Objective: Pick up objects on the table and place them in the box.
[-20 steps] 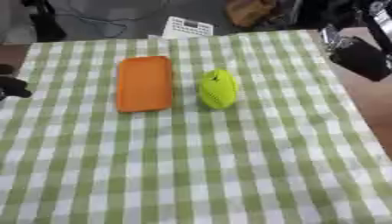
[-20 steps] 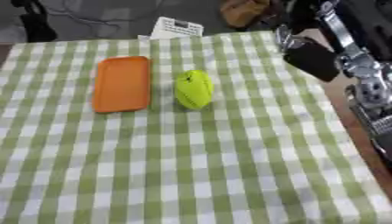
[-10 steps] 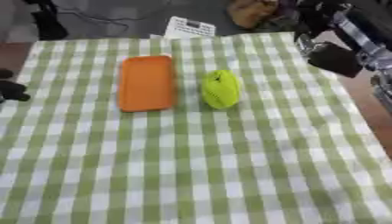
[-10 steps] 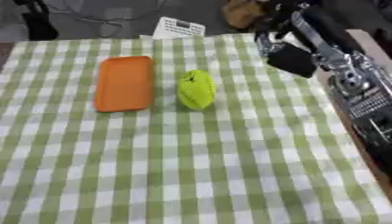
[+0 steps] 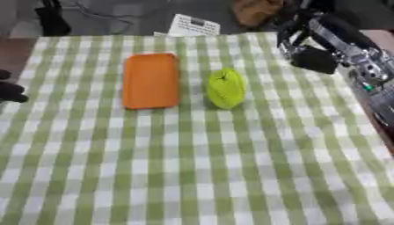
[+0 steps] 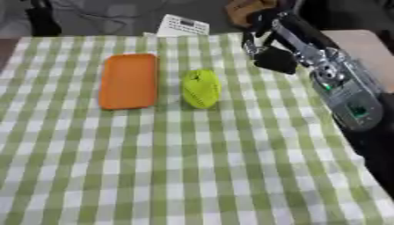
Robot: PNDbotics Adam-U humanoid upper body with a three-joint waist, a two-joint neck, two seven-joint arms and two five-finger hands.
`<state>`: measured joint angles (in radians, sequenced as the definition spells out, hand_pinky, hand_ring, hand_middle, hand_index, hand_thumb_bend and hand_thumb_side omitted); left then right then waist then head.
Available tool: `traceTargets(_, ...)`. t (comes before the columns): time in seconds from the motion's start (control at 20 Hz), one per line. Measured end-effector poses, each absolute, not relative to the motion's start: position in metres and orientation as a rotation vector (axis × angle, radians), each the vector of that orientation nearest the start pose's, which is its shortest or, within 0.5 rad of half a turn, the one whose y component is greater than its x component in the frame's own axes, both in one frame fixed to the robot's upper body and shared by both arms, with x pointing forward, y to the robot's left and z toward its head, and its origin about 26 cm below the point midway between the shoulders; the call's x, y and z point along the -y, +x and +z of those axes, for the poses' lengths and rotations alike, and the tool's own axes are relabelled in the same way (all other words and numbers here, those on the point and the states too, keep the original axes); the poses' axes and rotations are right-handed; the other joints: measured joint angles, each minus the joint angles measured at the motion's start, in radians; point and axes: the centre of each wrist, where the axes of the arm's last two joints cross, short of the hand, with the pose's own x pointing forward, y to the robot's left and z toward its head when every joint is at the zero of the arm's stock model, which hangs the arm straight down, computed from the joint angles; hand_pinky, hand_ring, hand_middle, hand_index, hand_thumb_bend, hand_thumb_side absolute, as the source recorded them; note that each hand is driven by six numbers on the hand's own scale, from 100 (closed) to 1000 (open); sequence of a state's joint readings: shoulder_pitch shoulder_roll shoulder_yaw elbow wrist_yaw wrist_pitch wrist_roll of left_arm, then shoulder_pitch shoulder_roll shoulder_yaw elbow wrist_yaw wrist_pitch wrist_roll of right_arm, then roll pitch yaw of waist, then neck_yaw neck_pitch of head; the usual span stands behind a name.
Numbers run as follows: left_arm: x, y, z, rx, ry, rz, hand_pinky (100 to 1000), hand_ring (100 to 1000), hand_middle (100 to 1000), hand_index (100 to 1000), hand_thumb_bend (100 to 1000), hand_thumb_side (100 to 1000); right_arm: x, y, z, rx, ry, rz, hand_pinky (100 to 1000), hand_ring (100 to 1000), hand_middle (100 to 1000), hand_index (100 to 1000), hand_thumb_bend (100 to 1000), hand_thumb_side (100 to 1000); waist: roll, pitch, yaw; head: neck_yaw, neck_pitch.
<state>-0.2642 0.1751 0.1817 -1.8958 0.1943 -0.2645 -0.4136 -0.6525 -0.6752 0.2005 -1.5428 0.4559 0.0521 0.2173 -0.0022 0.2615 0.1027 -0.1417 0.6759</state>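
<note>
Green-and-white checked cloth (image 5: 192,167) covers most of the table, laid a bit askew. Beyond the far edge: grey floor, a white printed card or sheet (image 6: 183,25) lying just off the cloth, a brown lumpy thing (image 5: 258,9) to its right, dark stand (image 5: 52,19) at far left.

Containers: orange rectangular tray (image 5: 151,80), shallow w/ raised rim, sits far-left of centre, long side running near-far. Nothing in it. No other box-like thing seen.

Task obj: yellow-green oval object (image 6: 201,88), ball-like w/ a dark seam, lies on cloth just right of tray, apart from it, not touched by either hand.

Right arm comes in from right edge twd far-right corner, silver joints and a green-lit module along the right edge. Right hand (image 6: 271,56) hangs over far-right part of cloth, above and right of the oval obj, well clear of it. Dark, blurred; fingers point down twd cloth but whether open or curled — cannot tell. Holds nothing visible.

Left hand (image 5: 11,91): only a dark bit at left edge, mid-height, off the tray's left. Finger state cannot tell.

Open room: whole near half of cloth bare; also bare strip between tray and left edge, and between oval obj and right edge.
</note>
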Motion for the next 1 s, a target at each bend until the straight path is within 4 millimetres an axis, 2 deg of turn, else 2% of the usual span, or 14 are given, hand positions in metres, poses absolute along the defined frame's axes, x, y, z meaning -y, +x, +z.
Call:
traceTargets(0.05, -0.291, 0.310, 0.163, 2.398, -0.172, -0.460, 651, 674, 710, 778, 156, 959, 0.294, 0.389, 0.236, 1.769, -0.826, 1.179, 853, 909, 865, 939, 169, 740, 0.000, -0.002, 0.000, -0.001, 0.000)
traceTargets(0.1, -0.291, 0.310, 0.162, 2.397, -0.173, -0.460, 651, 674, 710, 778, 156, 959, 0.296, 0.390, 0.234, 1.760, -0.824, 1.182, 853, 909, 865, 939, 169, 740, 0.000, -0.004, 0.000, -0.002, 0.000)
traceTargets(0.15, -0.291, 0.310, 0.162, 2.397, -0.175, -0.460, 651, 674, 710, 778, 153, 962, 0.297, 0.392, 0.234, 1.752, -0.823, 1.185, 867, 921, 869, 940, 190, 702, 0.000, -0.004, 0.000, -0.002, 0.000)
traceTargets(0.2, -0.291, 0.310, 0.162, 2.396, -0.176, -0.461, 651, 674, 710, 778, 155, 959, 0.298, 0.393, 0.232, 1.743, -0.822, 1.189, 874, 929, 872, 941, 191, 746, 0.000, -0.004, 0.001, -0.003, 0.000)
traceTargets(0.75, -0.290, 0.310, 0.162, 2.398, -0.185, -0.469, 650, 674, 710, 776, 154, 959, 0.303, 0.401, 0.222, 1.678, -0.819, 1.225, 864, 927, 883, 950, 209, 771, 0.000, -0.004, 0.019, -0.010, -0.001)
traceTargets(0.8, -0.290, 0.310, 0.162, 2.398, -0.185, -0.470, 651, 675, 710, 776, 154, 959, 0.303, 0.401, 0.222, 1.676, -0.819, 1.228, 864, 927, 892, 957, 279, 786, -0.001, -0.004, 0.020, -0.010, -0.001)
traceTargets(0.85, -0.289, 0.310, 0.162, 2.398, -0.186, -0.472, 651, 675, 710, 776, 154, 959, 0.303, 0.401, 0.221, 1.671, -0.816, 1.232, 864, 927, 892, 957, 279, 786, -0.001, -0.004, 0.022, -0.011, -0.002)
traceTargets(0.9, -0.289, 0.310, 0.162, 2.397, -0.188, -0.474, 650, 675, 710, 775, 154, 959, 0.303, 0.402, 0.220, 1.665, -0.813, 1.239, 862, 925, 894, 958, 361, 781, -0.003, -0.004, 0.025, -0.013, -0.003)
traceTargets(1.0, -0.288, 0.310, 0.162, 2.397, -0.193, -0.480, 651, 675, 710, 775, 155, 959, 0.301, 0.403, 0.219, 1.657, -0.800, 1.257, 862, 924, 895, 958, 391, 772, -0.007, -0.004, 0.029, -0.018, -0.008)
